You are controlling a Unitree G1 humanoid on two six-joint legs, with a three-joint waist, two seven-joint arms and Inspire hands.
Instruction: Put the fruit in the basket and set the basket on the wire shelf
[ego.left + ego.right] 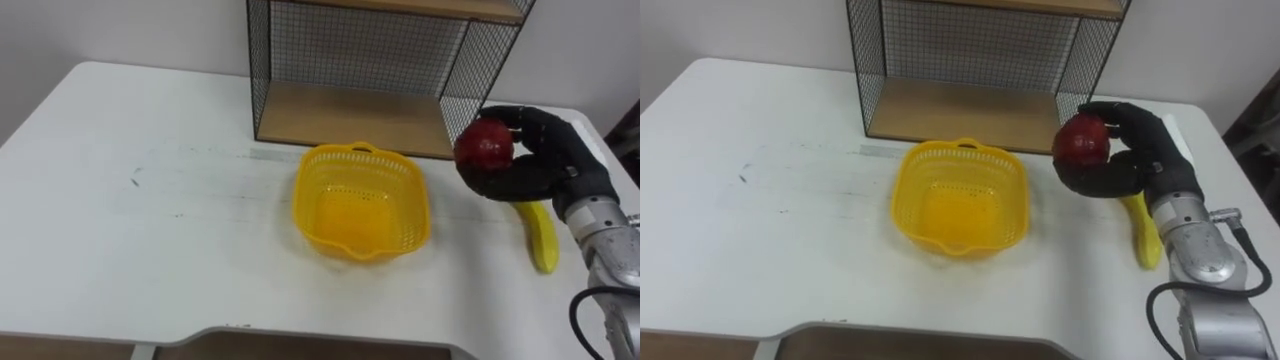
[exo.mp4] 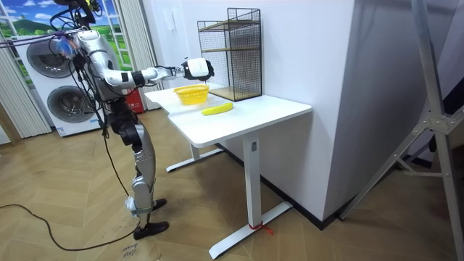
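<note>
Red fruit (image 1: 485, 146): being cupped in curled fingers (image 1: 530, 122) of right hand (image 1: 540, 165), hanging above table (image 1: 150, 225) just right of yellow basket (image 1: 302, 200). Looking firm, round, smooth, likely slipping under a loose pinch, so wrapping round the widest part. Leaving banana (image 1: 543, 240) lying on table near wrist, probably softer, bruising easily; taking mid-length. Keeping wire shelf (image 1: 350, 50), behind basket, for last.

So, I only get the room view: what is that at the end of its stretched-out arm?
Observer: The right hand is curled round a red apple.
Visitor: Anything in the yellow basket yet?
Observer: No, the basket holds no fruit; its mesh bottom is bare.
Visitor: Is the apple over the basket?
Observer: Not yet: it is off to the basket's right, near the banana, before the wire shelf.
</note>
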